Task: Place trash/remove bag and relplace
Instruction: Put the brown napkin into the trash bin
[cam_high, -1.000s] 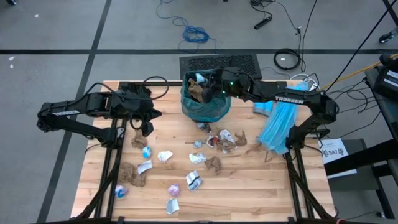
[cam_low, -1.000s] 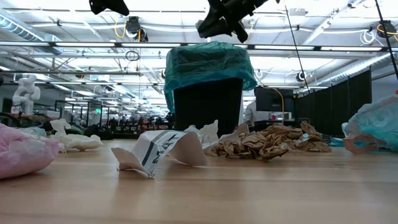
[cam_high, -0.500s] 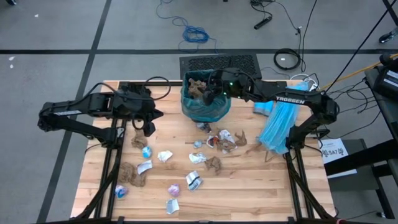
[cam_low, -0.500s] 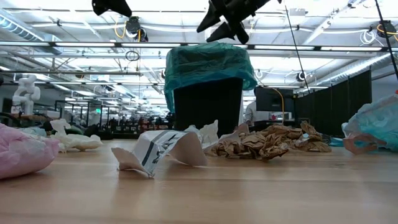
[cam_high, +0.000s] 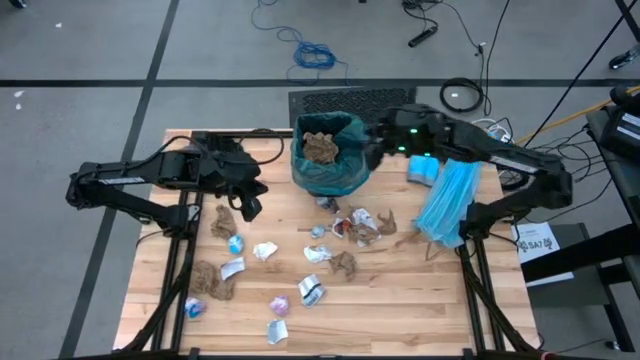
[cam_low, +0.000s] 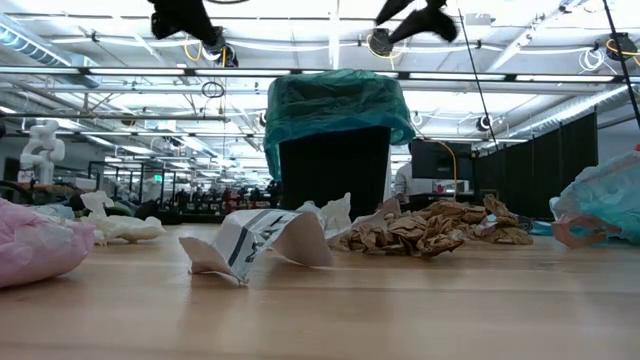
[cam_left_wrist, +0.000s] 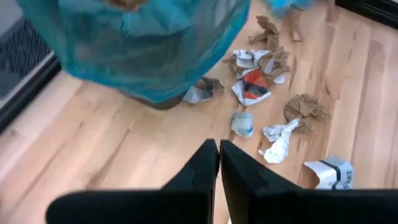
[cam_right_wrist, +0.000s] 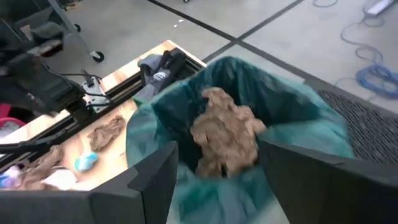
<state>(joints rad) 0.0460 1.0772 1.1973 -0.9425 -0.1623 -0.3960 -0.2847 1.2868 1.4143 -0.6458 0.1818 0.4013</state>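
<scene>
Right gripper (cam_high: 372, 152), its dark fingers now spread apart and empty, has pulled back to the right edge of the dark teal crinkly plastic bin liner (cam_high: 330, 172), where a second ago it reached over the opening. A crumpled brown paper wad (cam_high: 320, 147) sits inside the liner. Left gripper (cam_high: 250, 205), fingers together, has shifted slightly over the wooden table (cam_high: 400, 300) left of the liner.

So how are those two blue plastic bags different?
The dark teal bag lines an upright bin at the table's back edge and holds brown paper wads; the paler sky-blue bag lies loose and long near the table's right edge. Teal is darker, sky-blue lighter. Both are crinkly plastic.
</scene>
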